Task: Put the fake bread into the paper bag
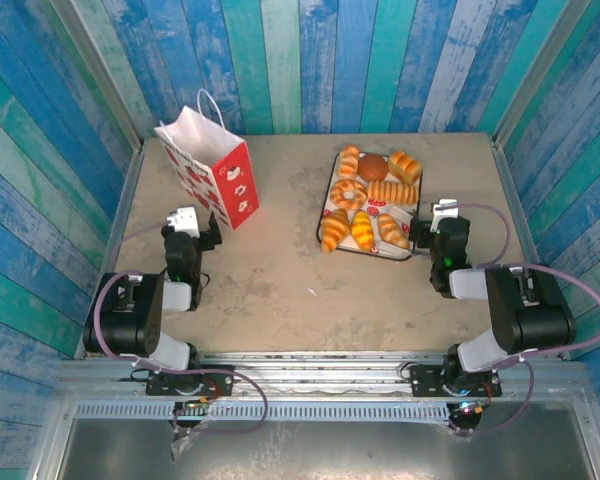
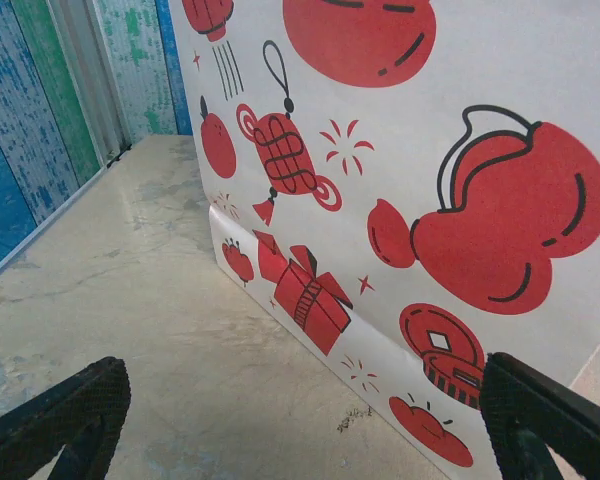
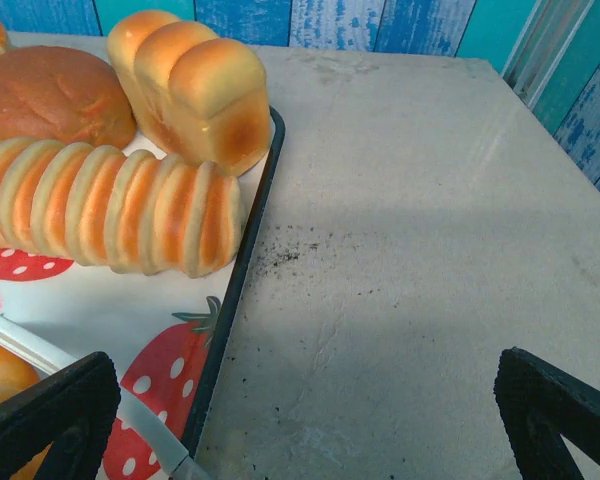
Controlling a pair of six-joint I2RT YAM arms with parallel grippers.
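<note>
With both claws wide open and empty, the left gripper (image 1: 194, 226) sits just near of the upright paper bag (image 1: 220, 170) at far left, where a nudge could topple it, while the fake bread (image 1: 370, 195) lies on the strawberry-print tray (image 3: 242, 270) beside the right gripper (image 1: 435, 228).

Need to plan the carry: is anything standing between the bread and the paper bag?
Nothing visible does: bare table separates the bread from the upright, open paper bag.
</note>
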